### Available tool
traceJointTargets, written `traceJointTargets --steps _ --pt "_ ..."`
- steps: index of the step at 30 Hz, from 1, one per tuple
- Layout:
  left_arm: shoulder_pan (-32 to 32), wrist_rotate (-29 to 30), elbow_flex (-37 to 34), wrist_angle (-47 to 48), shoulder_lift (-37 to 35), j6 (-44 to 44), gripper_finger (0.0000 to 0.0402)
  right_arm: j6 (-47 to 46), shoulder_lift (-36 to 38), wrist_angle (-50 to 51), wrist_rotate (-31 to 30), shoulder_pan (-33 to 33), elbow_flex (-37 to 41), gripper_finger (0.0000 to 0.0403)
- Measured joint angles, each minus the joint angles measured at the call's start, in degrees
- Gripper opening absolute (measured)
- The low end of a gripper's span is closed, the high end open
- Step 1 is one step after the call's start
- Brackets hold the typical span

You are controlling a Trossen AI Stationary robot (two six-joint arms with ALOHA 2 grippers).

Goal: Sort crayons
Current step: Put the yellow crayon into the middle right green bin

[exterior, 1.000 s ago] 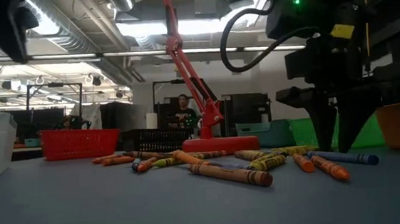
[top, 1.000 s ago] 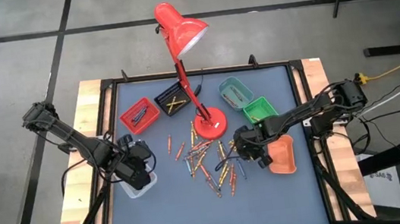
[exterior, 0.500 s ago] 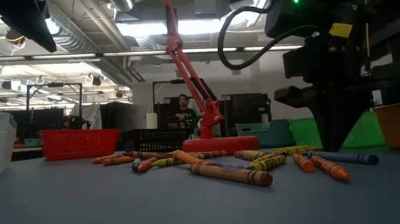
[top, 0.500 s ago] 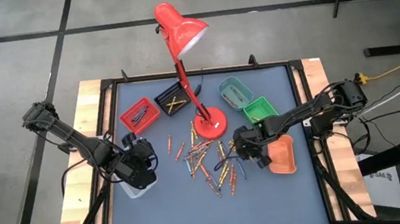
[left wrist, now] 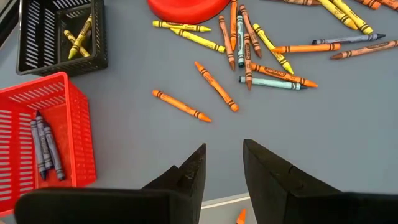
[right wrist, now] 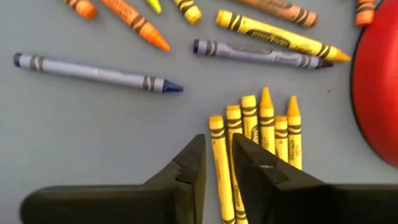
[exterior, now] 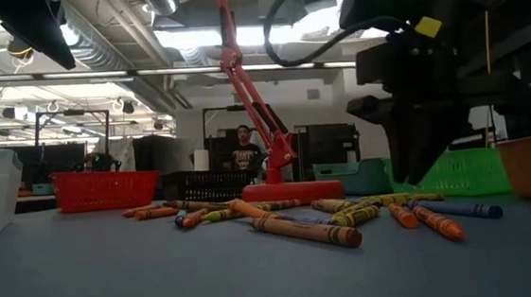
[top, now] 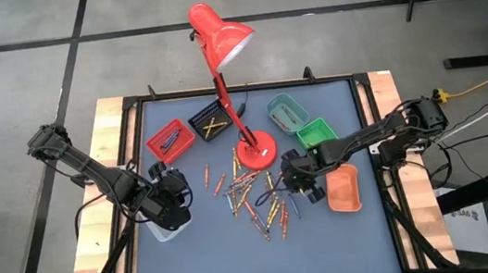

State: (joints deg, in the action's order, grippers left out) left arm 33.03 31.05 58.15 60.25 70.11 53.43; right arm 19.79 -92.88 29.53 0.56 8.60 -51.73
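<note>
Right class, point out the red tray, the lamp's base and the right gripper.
red tray (top: 170, 140), high view, its mesh floor.
lamp base (top: 256, 151), high view, the round foot's top.
right gripper (right wrist: 217, 163), right wrist view, between its fingertips.

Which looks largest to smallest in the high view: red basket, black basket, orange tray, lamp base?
1. Orange tray
2. Red basket and lamp base: too alike to rank
3. Black basket

Blue-grey bench (top: 330, 228) w/ pale wood edges. Crayons (top: 256, 196) mostly orange, yellow, some blue-grey (black bands on wrappers). Red lamp (top: 221, 37). Red basket (top: 170, 139), black one (top: 209, 122), teal tray (top: 285, 109), green (top: 315, 132), orange (top: 344, 189). Dark end effectors.
</note>
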Motion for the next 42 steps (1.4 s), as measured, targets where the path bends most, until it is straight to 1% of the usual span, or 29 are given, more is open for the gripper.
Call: traceJointTargets --steps 3,6,11,19,25,28,32,36,39,42 --pt "0.0 0.0 0.0 0.0 0.0 0.0 0.0091 0.0 0.0 0.1 0.0 0.0 0.6 0.0095" --pt "0.0 0.0 0.0 0.0 0.0 0.0 0.0091 0.0 0.0 0.1 -0.1 0.0 1.5 0.0102" --pt "0.0 0.0 0.0 0.0 0.0 0.0 0.0091 0.0 0.0 -0.7 -2.0 0.0 3.3 0.0103" --pt "0.0 0.0 0.0 0.0 0.0 0.0 0.0091 0.0 0.1 -1.8 -1.9 0.0 5.3 0.0103" --pt "0.0 0.0 0.0 0.0 0.0 0.0 0.0091 0.0 0.1 -2.1 -0.3 0.0 5.3 0.0102" --pt "0.0 0.0 0.0 -0.2 0.0 0.0 0.0091 0.0 0.1 -2.2 0.1 0.0 5.4 0.0089" --pt "0.0 0.3 0.0 -2.4 0.0 0.0 0.0091 0.0 0.1 -2.2 0.5 0.0 5.4 0.005" --pt "0.0 3.8 0.0 -5.8 0.0 0.0 0.0091 0.0 0.1 -2.3 0.5 0.0 5.4 0.0016" --pt "0.0 6.9 0.0 -7.9 0.0 0.0 0.0091 0.0 0.1 -2.3 0.5 0.0 5.4 0.0007" --pt "0.0 9.5 0.0 -9.3 0.4 0.0 0.0091 0.0 0.1 -2.4 0.5 0.0 5.4 0.0011"
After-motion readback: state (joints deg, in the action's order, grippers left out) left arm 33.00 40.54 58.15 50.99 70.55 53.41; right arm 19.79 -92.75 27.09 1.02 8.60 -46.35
